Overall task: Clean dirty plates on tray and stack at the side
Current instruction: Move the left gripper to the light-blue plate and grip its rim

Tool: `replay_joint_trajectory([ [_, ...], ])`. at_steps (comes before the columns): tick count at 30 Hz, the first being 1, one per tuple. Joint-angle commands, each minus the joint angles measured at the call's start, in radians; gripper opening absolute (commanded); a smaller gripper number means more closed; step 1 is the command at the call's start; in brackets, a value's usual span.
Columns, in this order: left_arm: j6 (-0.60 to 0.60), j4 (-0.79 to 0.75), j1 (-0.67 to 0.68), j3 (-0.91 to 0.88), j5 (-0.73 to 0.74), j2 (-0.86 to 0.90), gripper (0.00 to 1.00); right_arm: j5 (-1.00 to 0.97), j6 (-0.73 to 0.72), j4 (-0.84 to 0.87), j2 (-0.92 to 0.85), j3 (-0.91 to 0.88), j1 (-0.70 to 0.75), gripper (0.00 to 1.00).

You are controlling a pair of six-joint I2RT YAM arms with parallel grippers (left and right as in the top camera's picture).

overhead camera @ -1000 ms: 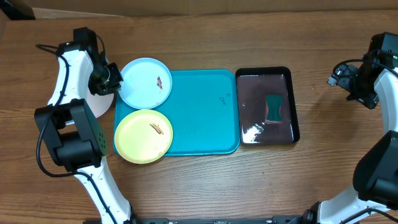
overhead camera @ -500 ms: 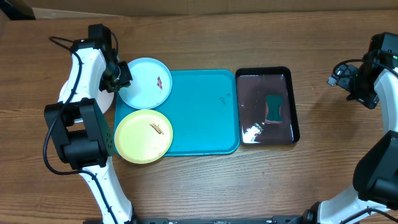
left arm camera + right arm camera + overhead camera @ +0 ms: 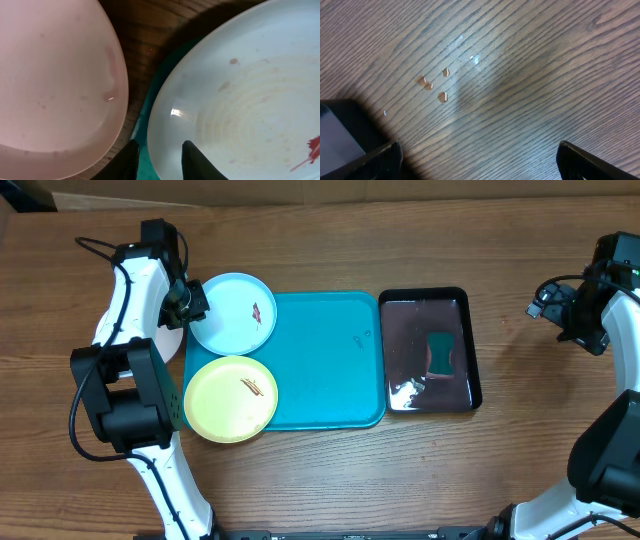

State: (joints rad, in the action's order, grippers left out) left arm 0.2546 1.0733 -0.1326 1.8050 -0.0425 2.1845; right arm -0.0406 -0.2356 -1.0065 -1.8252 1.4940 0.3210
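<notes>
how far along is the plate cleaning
Maybe a third. The white plate lies off the tray and looks mostly clean. The left gripper straddles the rim of the light blue plate, which has a red smear. The yellow-green plate is smeared too; nothing is stacked yet.

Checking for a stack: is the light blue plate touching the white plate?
Apart. The left wrist view shows wood and tray rim between the white plate and light blue plate.

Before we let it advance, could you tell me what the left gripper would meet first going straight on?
Most likely the rim of the blue plate: the left gripper straddles that edge in the wrist view, though the remaining depth is unclear.
</notes>
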Motion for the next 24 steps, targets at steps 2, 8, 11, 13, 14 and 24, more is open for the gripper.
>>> replay_joint_trajectory([
  [2,-0.008,-0.005,-0.004,-0.013,-0.017,0.019,0.3,-0.003,-0.004,0.006,0.005,0.009,0.002,1.0],
  [8,-0.008,-0.058,-0.004,-0.071,-0.019,0.019,0.29,-0.003,-0.004,0.006,0.005,0.009,0.002,1.0],
  [11,-0.008,-0.087,-0.004,-0.101,-0.019,0.019,0.26,-0.003,-0.004,0.006,0.005,0.009,0.002,1.0],
  [13,-0.008,-0.09,-0.004,-0.102,-0.019,0.019,0.2,-0.003,-0.004,0.006,0.005,0.009,0.002,1.0],
  [14,-0.008,-0.092,-0.004,-0.102,-0.016,0.019,0.2,-0.003,-0.004,0.006,0.005,0.009,0.002,1.0],
  [24,-0.008,-0.104,-0.003,-0.128,-0.012,0.019,0.14,-0.003,-0.004,0.006,0.005,0.009,0.002,1.0],
])
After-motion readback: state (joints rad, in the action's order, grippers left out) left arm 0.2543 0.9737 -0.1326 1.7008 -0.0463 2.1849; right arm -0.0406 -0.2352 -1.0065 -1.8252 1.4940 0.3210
